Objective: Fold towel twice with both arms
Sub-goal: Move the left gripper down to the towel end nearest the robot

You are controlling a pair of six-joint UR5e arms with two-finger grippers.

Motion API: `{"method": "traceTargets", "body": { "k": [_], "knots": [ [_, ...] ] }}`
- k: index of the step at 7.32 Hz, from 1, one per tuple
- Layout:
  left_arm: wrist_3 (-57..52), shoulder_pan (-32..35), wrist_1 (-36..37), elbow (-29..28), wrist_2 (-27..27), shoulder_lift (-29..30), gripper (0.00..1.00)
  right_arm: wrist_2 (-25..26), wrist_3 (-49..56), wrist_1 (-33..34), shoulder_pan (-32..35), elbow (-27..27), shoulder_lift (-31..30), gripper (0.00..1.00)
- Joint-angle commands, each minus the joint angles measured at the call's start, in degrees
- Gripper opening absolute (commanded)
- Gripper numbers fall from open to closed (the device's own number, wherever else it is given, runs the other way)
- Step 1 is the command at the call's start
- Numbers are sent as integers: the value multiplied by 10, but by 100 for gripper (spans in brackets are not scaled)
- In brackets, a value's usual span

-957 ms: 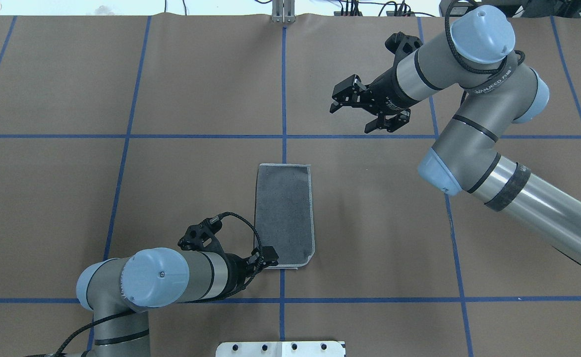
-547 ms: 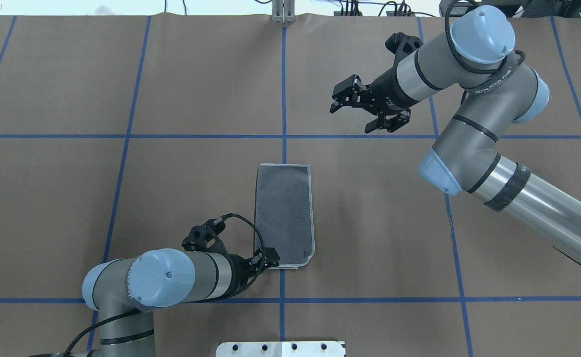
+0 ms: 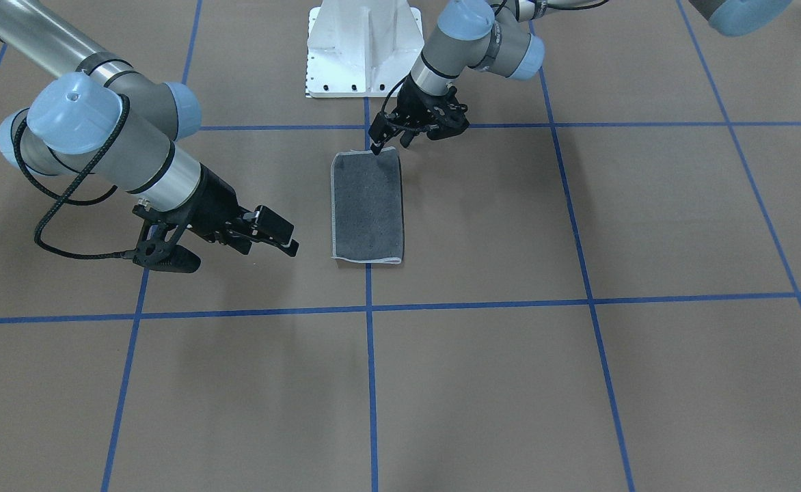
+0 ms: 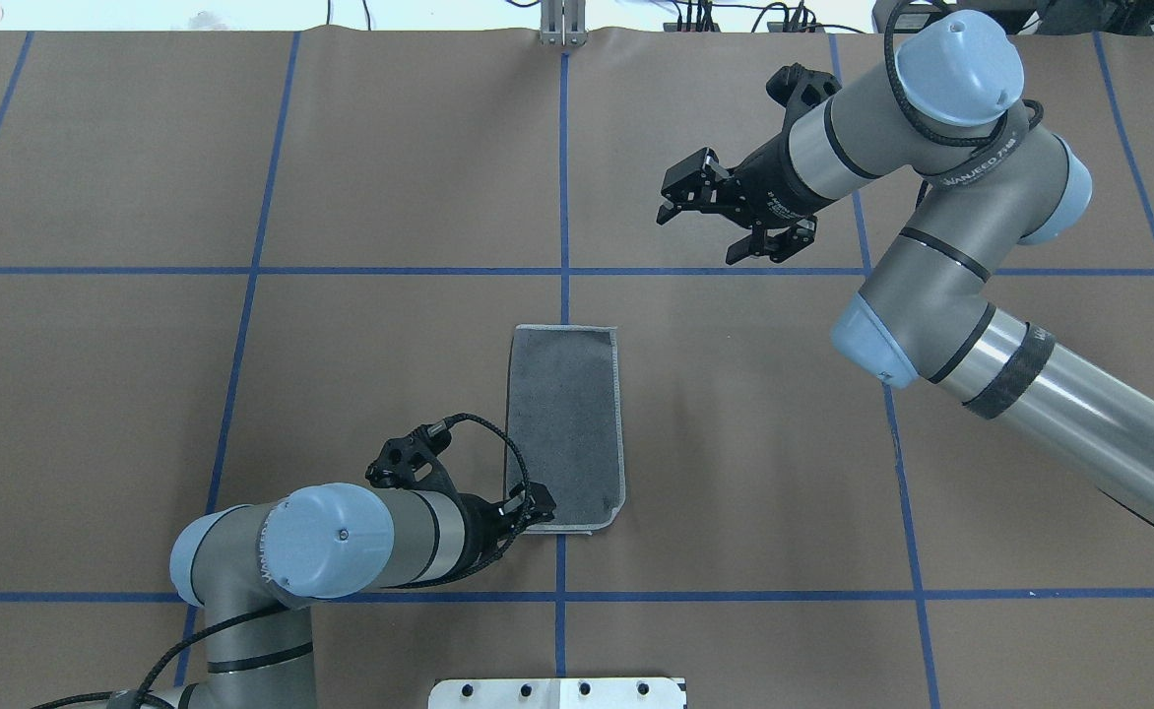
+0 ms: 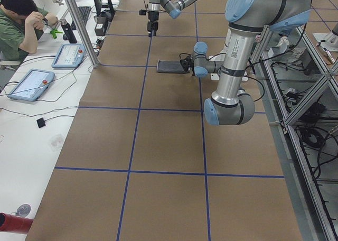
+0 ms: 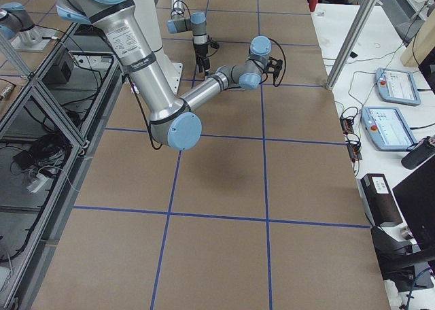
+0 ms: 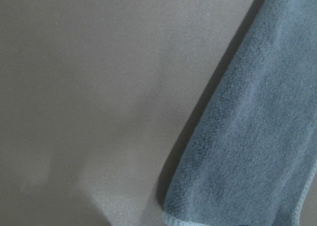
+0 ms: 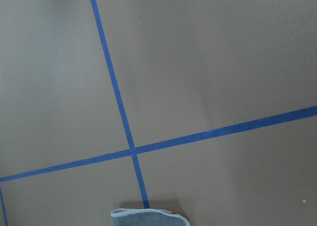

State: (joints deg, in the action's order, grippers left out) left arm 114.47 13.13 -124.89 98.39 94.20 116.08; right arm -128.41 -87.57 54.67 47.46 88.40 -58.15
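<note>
The towel (image 4: 567,423) lies flat on the table (image 4: 390,148), grey side up. Left gripper (image 4: 536,512) is at its near corner; it is open. Right gripper (image 4: 695,234) hangs wide, well apart.

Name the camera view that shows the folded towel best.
Overhead exterior: the whole towel lies flat, dark grey face up, one near corner under the left gripper. Front-facing shows it nearly as well. Exterior left shows it small; in exterior right I cannot make it out. Left wrist shows a large part of it; right wrist catches only an edge.
</note>
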Motion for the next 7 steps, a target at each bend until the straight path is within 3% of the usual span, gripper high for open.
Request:
{"method": "traceTargets", "body": {
  "k": [1,7],
  "knots": [
    [-1,11,-1,1,3,5,64,0,0,0,0,-2,0,100],
    [-1,13,-3,-10,2,10,63,0,1,-1,-1,-12,-1,100]
  ]
}}
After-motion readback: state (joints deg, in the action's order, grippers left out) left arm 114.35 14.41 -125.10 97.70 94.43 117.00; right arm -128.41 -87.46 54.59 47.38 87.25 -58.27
